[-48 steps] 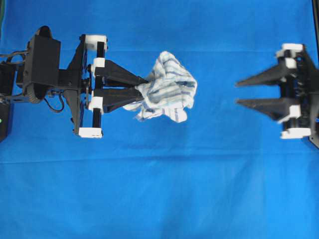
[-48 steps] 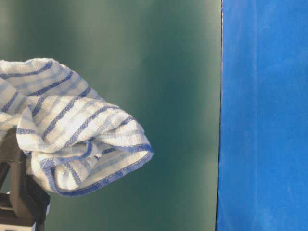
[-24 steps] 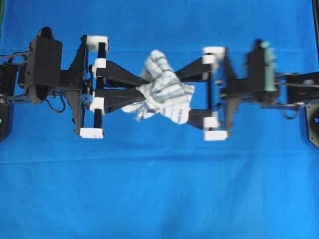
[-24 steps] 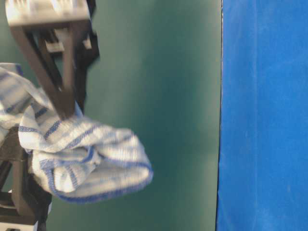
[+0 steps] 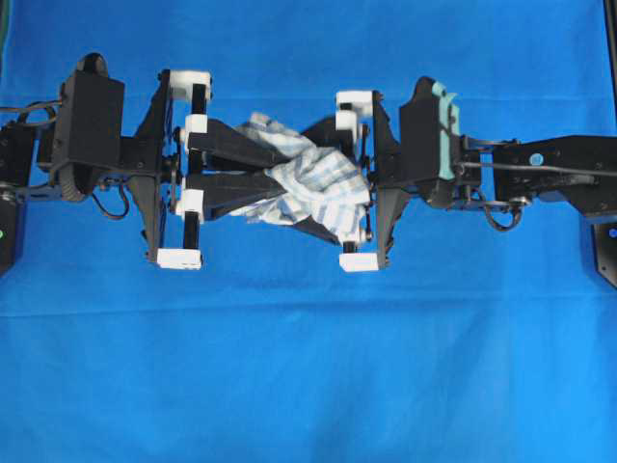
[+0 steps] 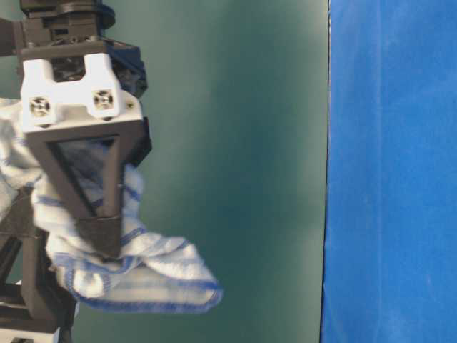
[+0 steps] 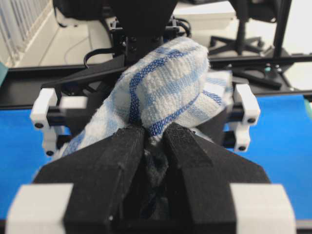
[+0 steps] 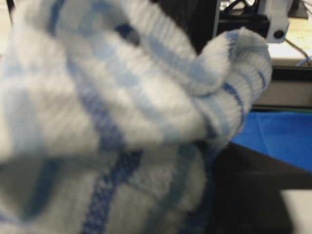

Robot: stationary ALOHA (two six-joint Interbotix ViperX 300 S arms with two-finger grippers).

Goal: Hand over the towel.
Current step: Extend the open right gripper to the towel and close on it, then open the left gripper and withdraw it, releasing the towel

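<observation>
Towel point(image 5: 313, 183) hangs mid-frame above the tabletop point(image 5: 308, 367), pinched by the left gripper point(image 5: 275, 166) so the right gripper point(image 5: 323, 178), jaws spread around its free end, can take it.

Even, bright light is flooding the blue tablecloth point(image 5: 308, 367) without glare or hard shadows. The towel point(image 8: 112, 122) is filling the right wrist view, blurring softly toward nine o'clock.

Towel point(image 5: 313, 183) bunched up in the air, above the desk.
It is white with thin blue stripes in a check pattern, crumpled, with one edge hanging down.
</observation>
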